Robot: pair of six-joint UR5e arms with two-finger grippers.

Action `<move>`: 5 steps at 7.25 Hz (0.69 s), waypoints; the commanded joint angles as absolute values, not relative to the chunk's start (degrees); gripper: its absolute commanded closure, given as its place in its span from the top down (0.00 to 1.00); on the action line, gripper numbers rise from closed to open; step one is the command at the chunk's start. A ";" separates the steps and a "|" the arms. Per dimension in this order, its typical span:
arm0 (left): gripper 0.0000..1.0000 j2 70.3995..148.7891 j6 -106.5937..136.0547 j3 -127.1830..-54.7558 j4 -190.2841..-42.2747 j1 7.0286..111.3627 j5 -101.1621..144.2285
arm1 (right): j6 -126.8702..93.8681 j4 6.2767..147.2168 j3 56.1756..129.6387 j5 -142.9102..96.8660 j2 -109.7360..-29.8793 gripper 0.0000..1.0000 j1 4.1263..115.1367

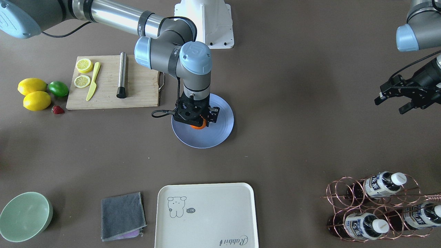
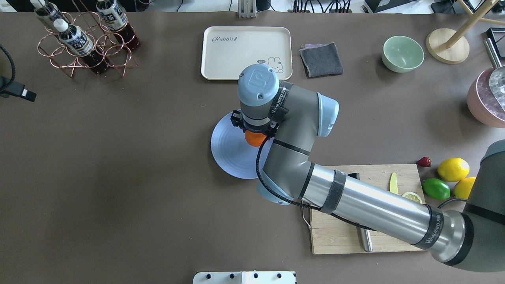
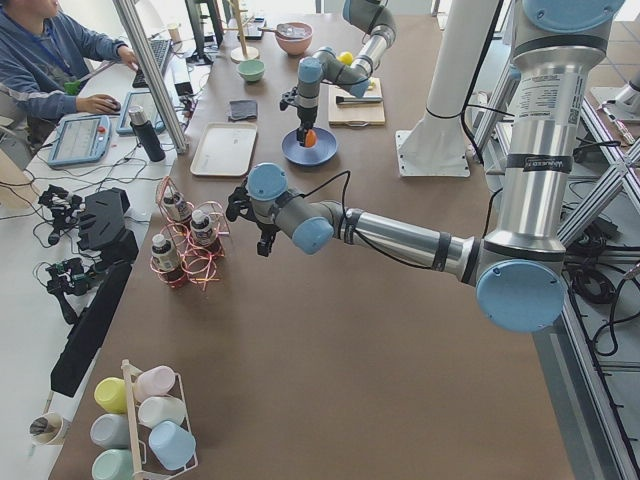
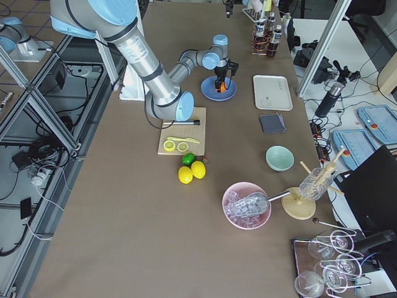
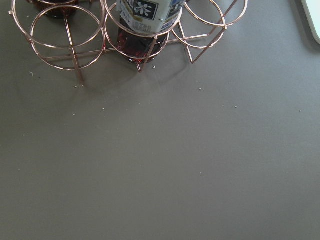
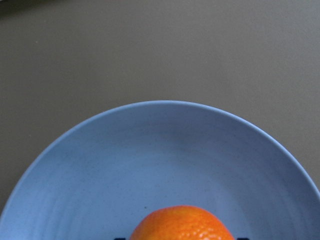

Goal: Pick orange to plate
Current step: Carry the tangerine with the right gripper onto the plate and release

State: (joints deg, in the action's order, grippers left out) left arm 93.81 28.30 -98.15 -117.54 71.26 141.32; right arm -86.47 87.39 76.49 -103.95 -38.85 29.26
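Note:
The orange (image 1: 198,126) is over the middle of the pale blue plate (image 1: 220,135), just above its surface or touching it. My right gripper (image 1: 197,122) points straight down over the plate and is shut on the orange. In the right wrist view the orange (image 6: 182,223) fills the bottom edge, dark fingertips flank it, and the plate (image 6: 150,150) spreads beneath. The overhead view shows the orange (image 2: 255,138) under the wrist, over the plate (image 2: 225,154). My left gripper (image 1: 391,104) hovers open and empty far off to the side, near the bottle rack (image 5: 140,35).
A wooden cutting board (image 1: 141,91) with lemon slices, a yellow knife and a metal rod lies beside the plate. Two lemons (image 1: 36,100), a lime (image 1: 58,88) and a strawberry sit past it. A cream tray (image 1: 206,217), grey cloth (image 1: 122,215) and mint bowl (image 1: 24,216) line the far edge.

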 commanded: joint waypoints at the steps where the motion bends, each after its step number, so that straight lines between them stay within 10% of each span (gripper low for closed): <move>1: 0.98 92.91 28.21 -98.35 -117.68 71.28 141.33 | -86.05 87.28 75.59 -103.62 -38.41 0.99 28.65; 5: 0.98 89.58 15.28 -96.43 -117.34 76.26 138.28 | -83.50 87.89 79.79 -106.59 -39.19 1.00 33.99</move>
State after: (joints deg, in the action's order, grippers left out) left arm 91.65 22.87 -97.53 -117.65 73.78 140.37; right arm -84.25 87.58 78.28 -104.73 -38.64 31.69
